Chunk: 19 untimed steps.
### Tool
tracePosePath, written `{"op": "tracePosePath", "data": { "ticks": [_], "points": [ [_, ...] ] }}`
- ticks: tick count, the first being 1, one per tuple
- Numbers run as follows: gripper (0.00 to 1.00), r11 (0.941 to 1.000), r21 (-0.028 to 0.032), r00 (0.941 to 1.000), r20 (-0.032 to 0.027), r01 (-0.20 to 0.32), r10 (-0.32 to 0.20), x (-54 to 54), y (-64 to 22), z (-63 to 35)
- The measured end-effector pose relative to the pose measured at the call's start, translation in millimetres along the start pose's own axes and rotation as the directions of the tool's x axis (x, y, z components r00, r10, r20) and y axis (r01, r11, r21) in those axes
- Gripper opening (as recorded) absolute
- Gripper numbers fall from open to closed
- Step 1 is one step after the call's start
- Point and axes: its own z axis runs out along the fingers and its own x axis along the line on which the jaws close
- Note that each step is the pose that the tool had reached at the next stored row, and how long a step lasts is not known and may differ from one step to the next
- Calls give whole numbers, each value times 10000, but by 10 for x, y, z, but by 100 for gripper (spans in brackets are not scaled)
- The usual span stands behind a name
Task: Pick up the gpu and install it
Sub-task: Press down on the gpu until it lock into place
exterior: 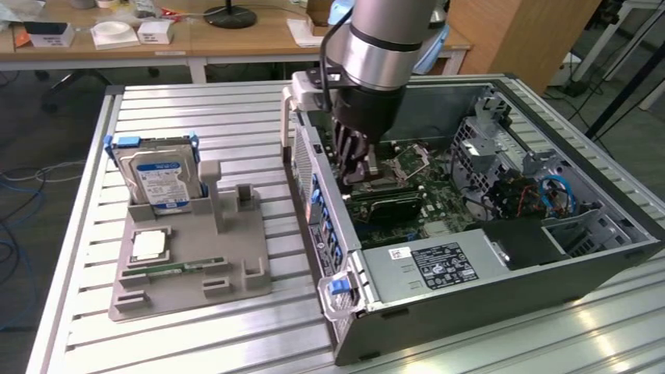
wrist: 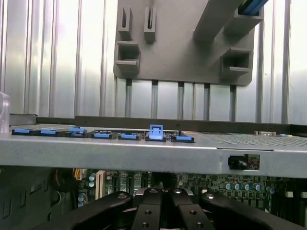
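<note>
- The computer case [exterior: 488, 312] lies open on the slatted table [exterior: 208, 105], on the exterior view's right.
- A parts stand [exterior: 192, 273] sits on the table to its left, just beside it.
- A hard drive [exterior: 158, 181] stands upright at the stand's far end.
- The gripper [exterior: 357, 167] reaches down inside the case, over the motherboard [exterior: 441, 204].
- A desk [exterior: 249, 35] stands far behind the table.

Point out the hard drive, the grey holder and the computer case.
hard drive [exterior: 159, 183], exterior view, on its blue-white label.
grey holder [exterior: 239, 269], exterior view, on a bare part of its base.
computer case [exterior: 488, 308], exterior view, on its dark near wall.
</note>
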Motion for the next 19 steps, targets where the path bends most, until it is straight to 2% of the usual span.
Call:
{"op": "tracePosePath", "data": {
  "ticks": [6, 10, 13, 19],
  "points": [
    [11, 10000, 0, 10000, -1, 2, -2, 1, 20, 3],
    [11, 10000, 0, 10000, -21, 11, -11, 4, 27, 3],
    [11, 10000, -1, 10000, -57, 34, -34, 7, 33, 3],
    [11, 10000, 0, 10000, -64, 45, -45, 7, 53, 5]
  ]
}}
